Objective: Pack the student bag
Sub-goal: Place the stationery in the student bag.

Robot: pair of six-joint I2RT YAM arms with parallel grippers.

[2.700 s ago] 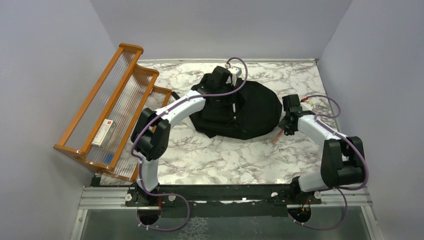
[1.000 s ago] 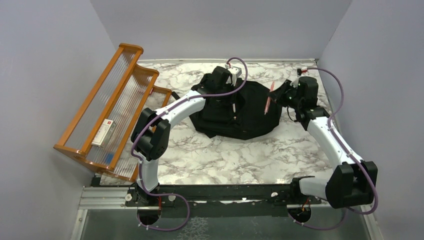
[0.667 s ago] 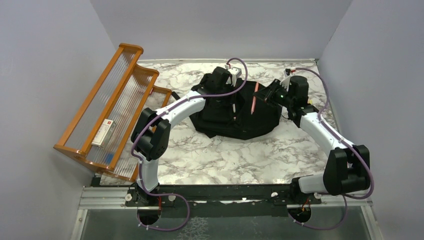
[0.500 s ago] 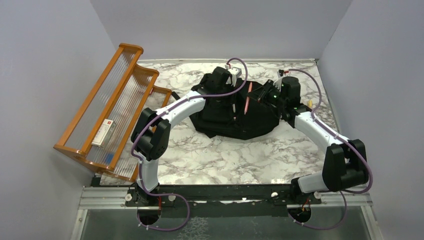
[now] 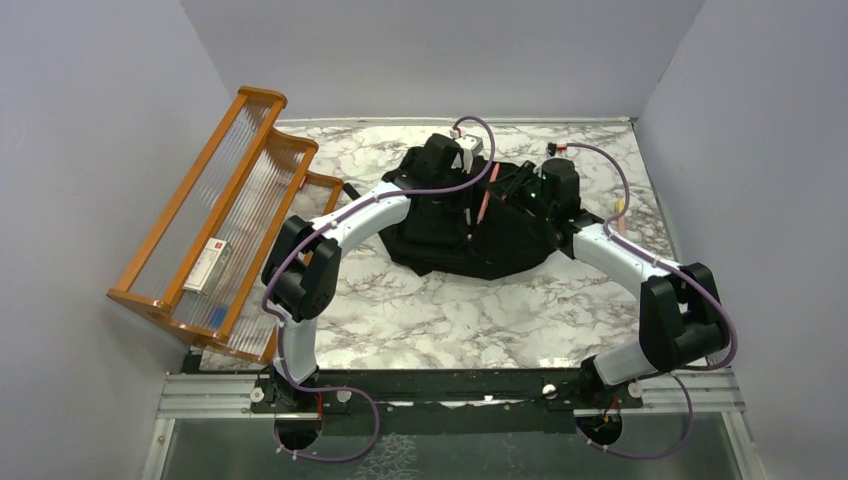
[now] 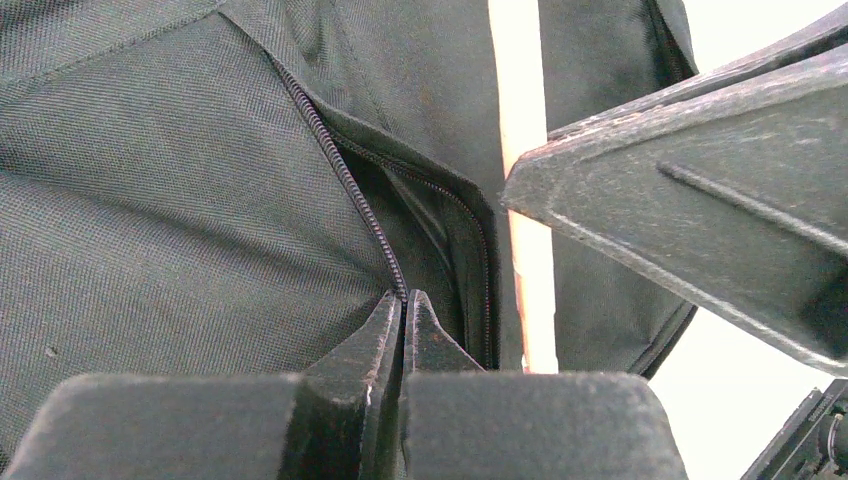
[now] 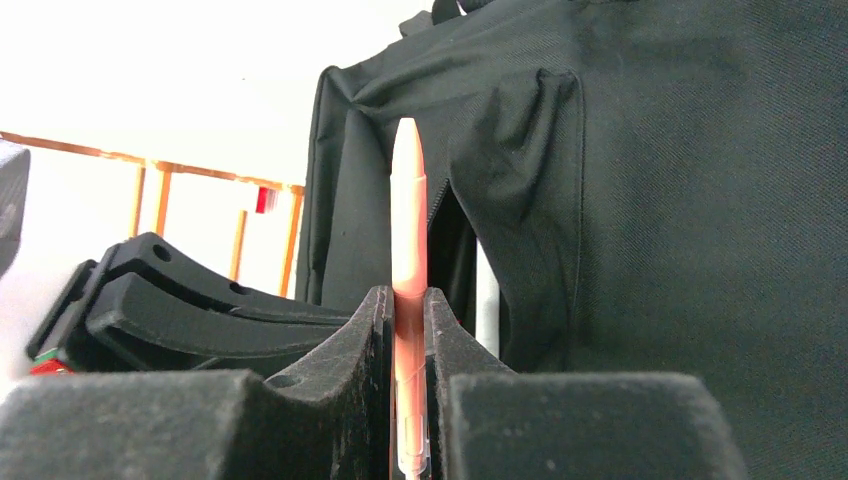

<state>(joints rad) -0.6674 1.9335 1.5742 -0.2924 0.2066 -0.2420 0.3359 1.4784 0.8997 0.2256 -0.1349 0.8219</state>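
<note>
Pen [image 7: 408, 200] in R hand [image 7: 406, 300], tip near bag [image 7: 680, 200] zip edge [image 6: 345, 185]

No legible text, label or number anywhere

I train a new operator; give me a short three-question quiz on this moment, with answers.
1. True or false: the right gripper is empty.
2. The left gripper pinches: A the zip edge of the large black soft fabric backpack; B a purple cable; C nothing.
3. Fill in: the orange wooden rack stands at the ___ side of the marble table.
Key: 1 false, it clamps a slim orange plastic pen; 2 A; 3 left.
</note>
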